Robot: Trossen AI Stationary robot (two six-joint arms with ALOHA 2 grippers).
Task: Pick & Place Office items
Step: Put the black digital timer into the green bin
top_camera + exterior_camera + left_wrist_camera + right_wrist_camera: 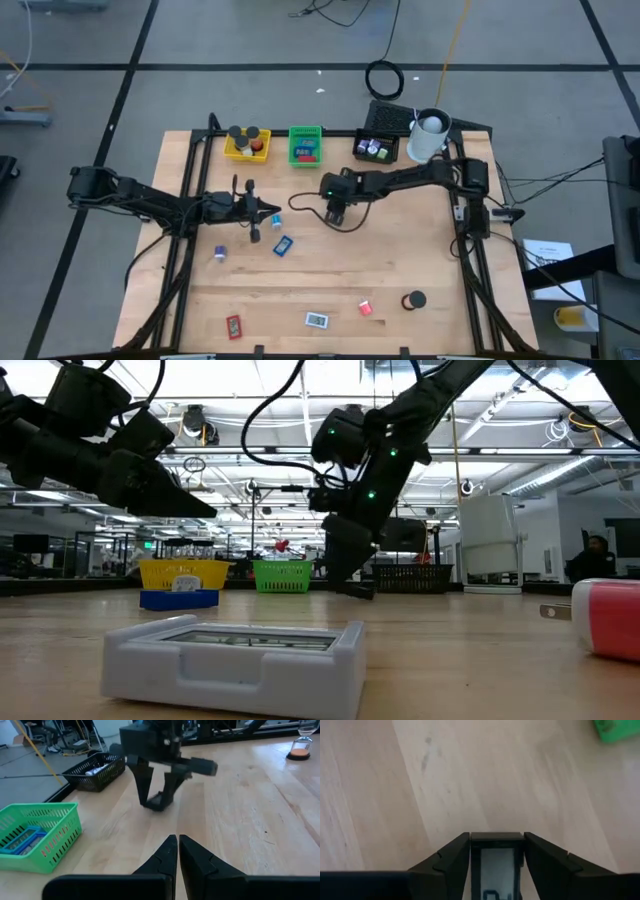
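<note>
Office items lie scattered on the wooden table: a blue piece [283,245], a purple bit [219,252], a red piece [233,325], a white-framed piece [317,319], a red bit [366,308] and a sand timer with black ends [415,300]. My right gripper [335,215] reaches to mid-table, just in front of the green tray [305,145], shut on a small black item with a grey screen [497,865]. My left gripper [270,210] hangs shut and empty at the centre left, pointing toward the right gripper. My right gripper pinches the black screen item by its two long sides [473,862] between its two fingers, which lie along it. The fingers slant down from the table's right side. The item's lower end [156,805] is at the tabletop; whether it rests there I cannot tell.
A yellow tray [247,145] with black-ended sand timers, the green tray and a black tray [377,148] stand in a row at the far edge, with a white cup [428,137] at the far right. Bare wood lies between the arms and the near items.
</note>
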